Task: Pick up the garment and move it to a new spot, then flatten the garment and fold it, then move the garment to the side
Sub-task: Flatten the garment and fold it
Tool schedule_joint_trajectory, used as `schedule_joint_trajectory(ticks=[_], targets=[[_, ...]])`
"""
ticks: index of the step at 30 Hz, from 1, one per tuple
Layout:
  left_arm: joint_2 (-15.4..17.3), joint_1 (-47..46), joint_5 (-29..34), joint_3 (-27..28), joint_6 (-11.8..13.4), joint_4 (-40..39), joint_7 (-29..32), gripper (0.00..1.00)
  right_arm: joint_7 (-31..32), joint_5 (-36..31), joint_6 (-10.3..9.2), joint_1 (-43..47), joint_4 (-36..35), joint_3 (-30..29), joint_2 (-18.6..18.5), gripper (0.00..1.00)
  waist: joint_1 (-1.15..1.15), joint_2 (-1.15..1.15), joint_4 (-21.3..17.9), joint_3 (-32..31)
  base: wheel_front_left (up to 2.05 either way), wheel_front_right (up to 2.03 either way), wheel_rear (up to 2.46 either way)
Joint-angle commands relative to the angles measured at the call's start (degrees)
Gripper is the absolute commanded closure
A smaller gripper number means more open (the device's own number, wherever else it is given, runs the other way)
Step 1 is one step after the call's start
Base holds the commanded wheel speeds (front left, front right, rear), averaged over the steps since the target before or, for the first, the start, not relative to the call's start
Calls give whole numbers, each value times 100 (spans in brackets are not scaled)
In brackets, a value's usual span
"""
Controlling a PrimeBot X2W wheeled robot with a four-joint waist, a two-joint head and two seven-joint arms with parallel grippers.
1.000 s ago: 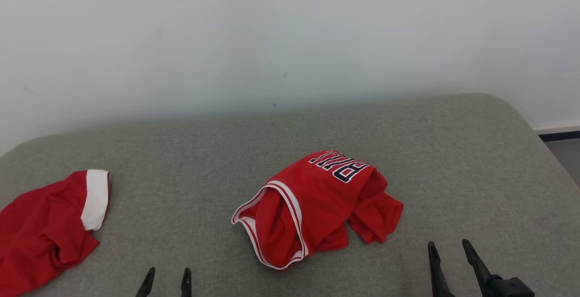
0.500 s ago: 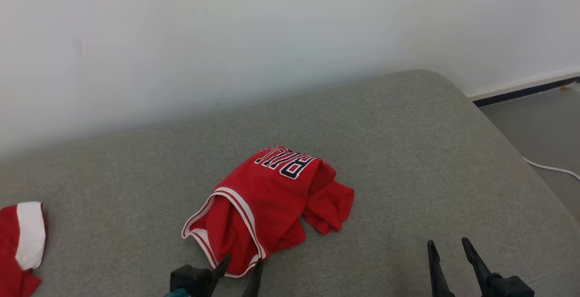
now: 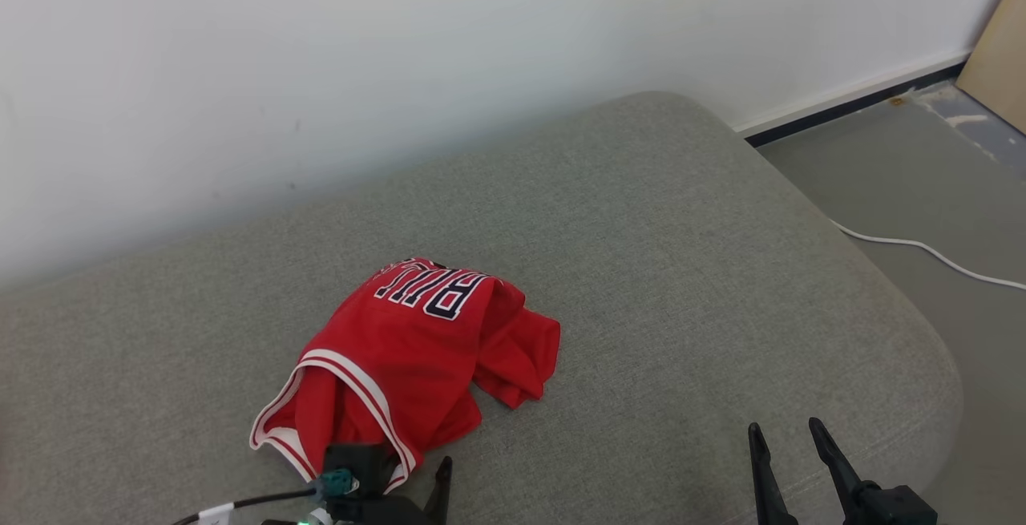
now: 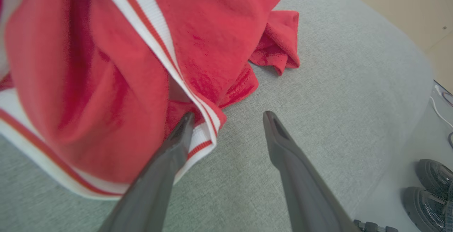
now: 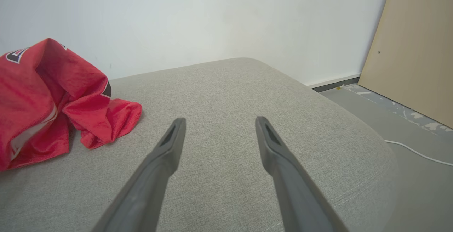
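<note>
- Now, red garment (image 3: pixel 409 357) lies crumpled lower centre-left of the head view, on the grey cushion (image 3: pixel 681 268).
- Left pincer (image 4: pixel 228 117) gapes open, one finger at its striped hem.
- Right pincer (image 3: pixel 785 426) open, lower right, well apart.

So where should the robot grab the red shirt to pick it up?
Probably the striped edge of the red shirt, at its near corner. That corner pokes out from the crumpled heap, and the open left gripper sits right there, so coming in from the robot's side should pinch it cleanly.
</note>
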Motion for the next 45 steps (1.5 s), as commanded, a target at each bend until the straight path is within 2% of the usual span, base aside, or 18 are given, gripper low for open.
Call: schedule_joint_trajectory(ticks=[1,4,5,6,12,15,21,22,30,35,38,40,42,45], targets=[[-26,-141,-18,19,106,151,37,0,-25,27,-12,-43,4,12,5,0,0,0,-32,37,0,0,0],[-71,-369,-48,-50,111,416,34,0,-28,50,-12,-61,14,43,6,0,0,0,-12,46,0,0,0],[-87,-477,-34,-78,95,483,-28,34,-30,53,-12,-63,19,55,5,0,0,0,6,48,0,0,0],[-90,-565,-17,-110,85,569,-65,100,-33,54,-12,-68,22,62,5,0,0,0,28,49,0,0,0],[-134,-1007,-75,-312,22,1030,-96,100,-45,78,-12,-98,52,111,5,0,0,0,90,34,0,0,0],[-150,-1265,-339,-317,-80,1144,-245,100,-50,91,-12,-103,58,115,4,0,0,0,120,24,0,0,0],[-154,-2211,-1731,-715,-246,630,-749,100,-50,81,-12,-106,79,127,5,0,0,0,177,5,0,0,0],[-160,-2456,-1762,-848,-226,573,-822,100,-50,81,-12,-118,77,131,6,0,0,0,186,5,0,0,0],[-160,-4437,-3218,-1336,-192,211,-1399,100,-40,96,-12,-115,77,235,6,0,0,0,142,1,0,0,0],[-161,-5386,-4182,-1613,-193,-47,-1940,100,-49,103,-12,-125,113,309,4,0,0,0,52,8,0,0,0],[-160,-5854,-4549,-1787,-201,-224,-2142,100,-43,86,-12,-159,135,355,6,0,0,0,0,9,0,0,0],[-161,-5978,-5172,-1728,-324,-551,-2203,100,-30,61,-12,-197,156,402,5,0,0,0,-46,11,0,0,0],[-144,-5984,-5846,-1411,-417,-971,-2213,100,-33,68,-12,-224,172,435,3,0,0,0,-64,49,0,0,0],[-151,-5777,-6277,-1177,-473,-1199,-2213,100,-44,116,-12,-292,188,503,7,0,0,0,-52,135,0,0,0]])
